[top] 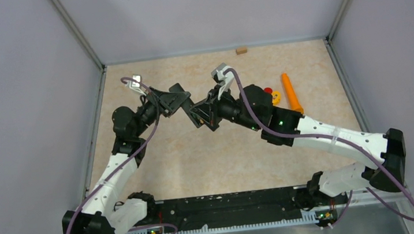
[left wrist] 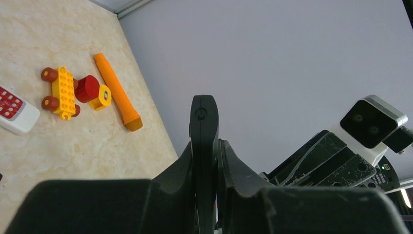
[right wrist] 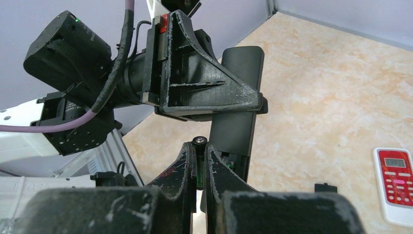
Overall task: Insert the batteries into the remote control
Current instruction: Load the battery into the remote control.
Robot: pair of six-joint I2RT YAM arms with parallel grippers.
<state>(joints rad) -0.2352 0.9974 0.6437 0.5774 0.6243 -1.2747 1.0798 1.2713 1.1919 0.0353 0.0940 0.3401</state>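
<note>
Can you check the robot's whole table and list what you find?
Surface: beige marbled tabletop, no spills seen.
Job's things: slim black bar-shaped remote held up by the left gripper; tiny cylinder battery pinched in the right gripper, close beside it; second battery not seen.
Clutter: orange carrot-shaped cone, yellow brick car, red cylinder, white remote with red face, tan block.
Grippers: both shut on their things.
Cables: purple cable along each arm.
Surroundings: pale grey walls.
</note>
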